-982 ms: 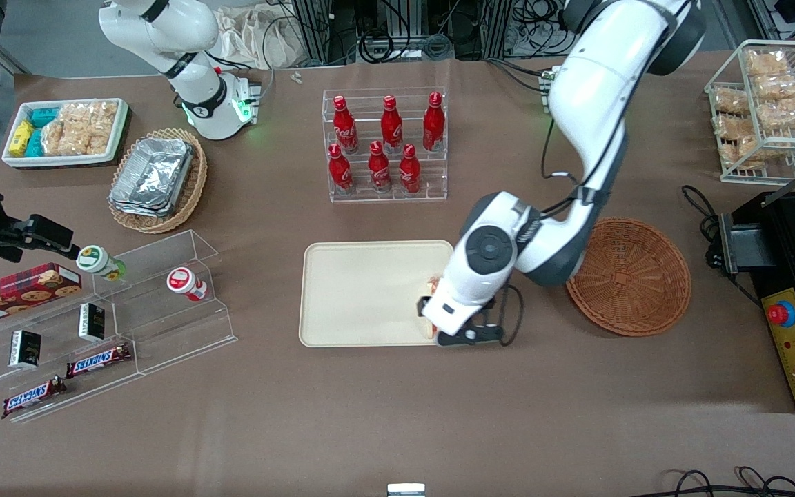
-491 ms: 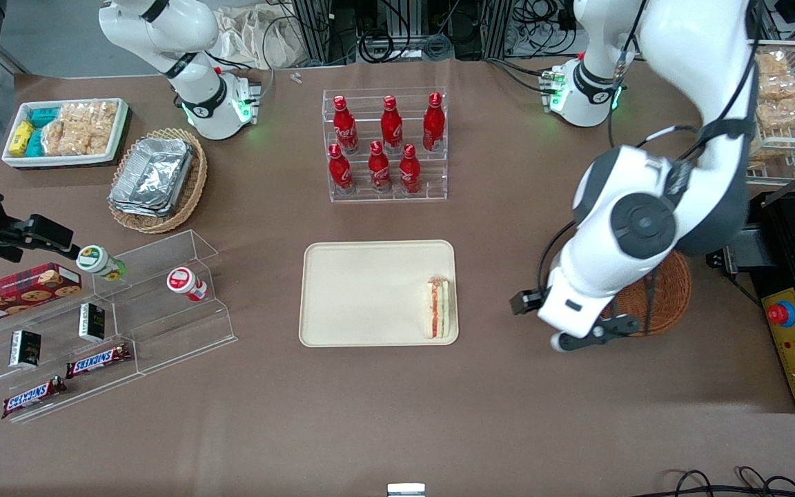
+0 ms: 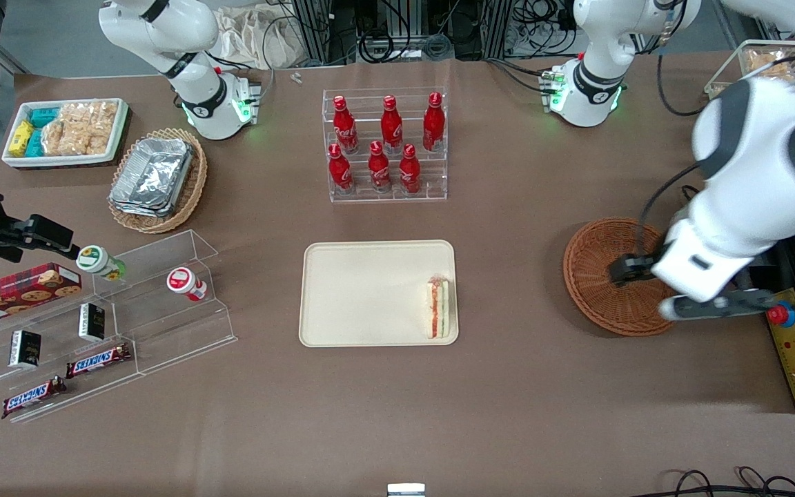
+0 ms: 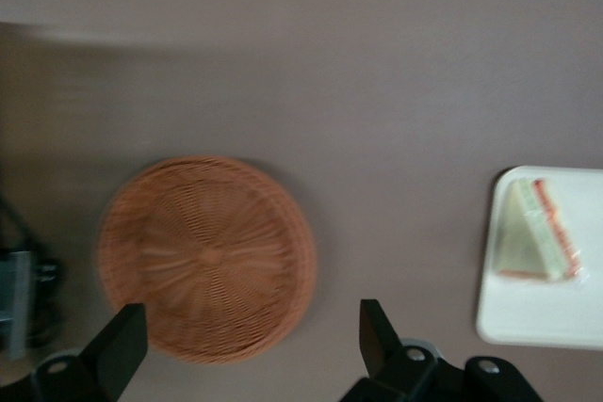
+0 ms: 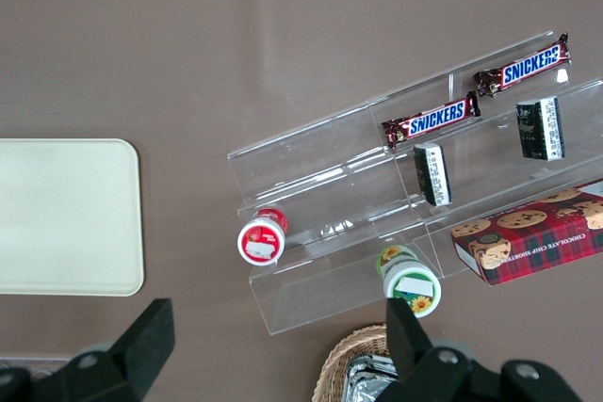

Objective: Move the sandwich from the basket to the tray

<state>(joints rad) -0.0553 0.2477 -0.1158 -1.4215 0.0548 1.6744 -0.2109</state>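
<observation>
The sandwich point(image 3: 438, 308) lies on the beige tray point(image 3: 363, 290), at the tray's edge nearest the basket, with its red and green filling edge showing. It also shows in the left wrist view point(image 4: 539, 244) on the tray point(image 4: 537, 322). The round reddish-brown basket point(image 3: 608, 276) is empty and also shows in the left wrist view point(image 4: 207, 256). My left gripper point(image 3: 718, 306) hangs high over the basket's rim toward the working arm's end of the table. It is open and empty point(image 4: 247, 341), its fingers point(image 4: 118, 350) spread wide.
A clear rack of red bottles point(image 3: 385, 145) stands farther from the camera than the tray. An acrylic snack shelf point(image 3: 104, 324), a tan oval basket with foil trays point(image 3: 156, 178) and a white bin point(image 3: 66, 131) lie toward the parked arm's end. A black appliance with a red button point(image 3: 782, 314) stands beside the basket.
My gripper has let go of the sandwich on the tray. It has swung away over the basket toward the working arm's end of the table.
</observation>
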